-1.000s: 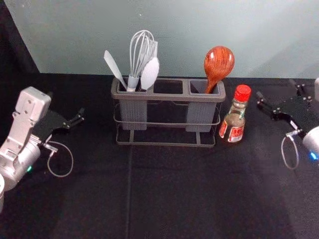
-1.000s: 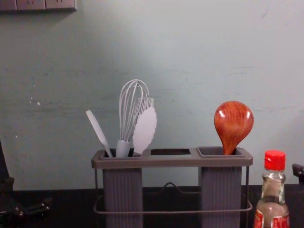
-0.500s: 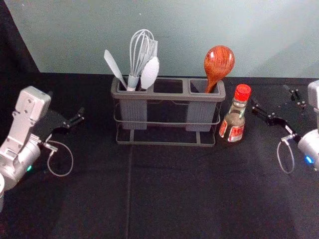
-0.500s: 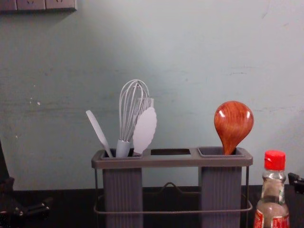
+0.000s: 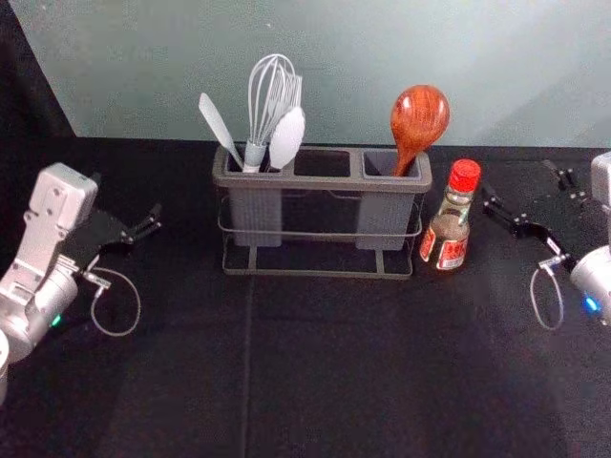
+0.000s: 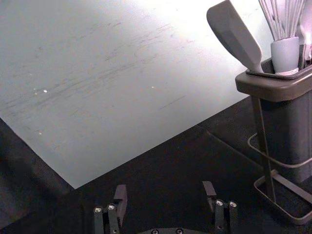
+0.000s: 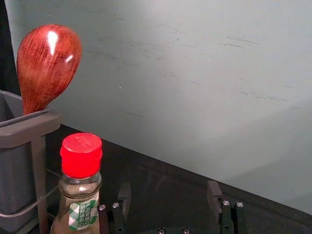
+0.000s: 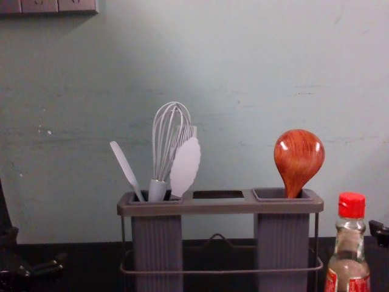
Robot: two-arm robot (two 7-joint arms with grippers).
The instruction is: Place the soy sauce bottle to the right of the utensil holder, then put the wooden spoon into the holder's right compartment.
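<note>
The soy sauce bottle [image 5: 447, 224] stands upright just right of the utensil holder [image 5: 329, 275], its red cap [image 8: 351, 205] upward. In the holder's right compartment rests the wooden spoon [image 5: 418, 119], its rounded end up and its lower part hidden inside. My right gripper [image 5: 518, 179] is open to the right of the bottle; in the right wrist view, nothing is between the fingers of the right gripper [image 7: 168, 186], and the bottle [image 7: 83, 195] is beside one finger. Off to the holder's left, my idle left gripper [image 5: 127, 197] stands open; the left wrist view shows the left gripper [image 6: 165, 187] without an object.
A whisk [image 5: 271, 100], a white spatula [image 5: 219, 129] and another white utensil [image 5: 287, 140] stand in the holder's left compartment. Behind the black-covered table [image 5: 334, 382] rises a pale wall [image 8: 243, 73].
Compared with a second ago, my right gripper has shifted slightly left toward the bottle. The bottle, spoon, holder and left arm keep their places.
</note>
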